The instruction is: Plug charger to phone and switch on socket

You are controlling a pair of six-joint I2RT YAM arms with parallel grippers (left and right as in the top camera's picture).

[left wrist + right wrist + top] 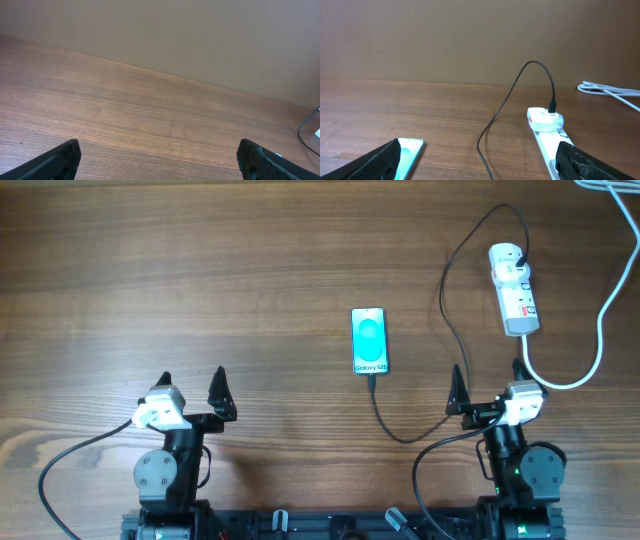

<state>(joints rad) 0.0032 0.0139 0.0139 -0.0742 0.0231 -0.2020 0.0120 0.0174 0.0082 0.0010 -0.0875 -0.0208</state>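
The phone [369, 340] lies flat mid-table, teal screen up, white band toward me; its corner shows in the right wrist view [410, 152]. The black charger cable [447, 300] runs from the phone's near end [372, 378], loops by my right arm and rises to the adapter in the white socket strip [513, 288]. In the right wrist view the cable [492, 125] meets the socket [547, 127]. My left gripper [192, 383] is open and empty at the front left; it also shows in the left wrist view [159, 159]. My right gripper [487, 385] is open and empty, near of the socket, and shows in the right wrist view [477, 160].
A thicker white power cord [600, 320] curves from the socket's near end round to the back right corner. It also shows in the right wrist view [610, 91]. A plain wall stands behind the table's far edge [200, 82].
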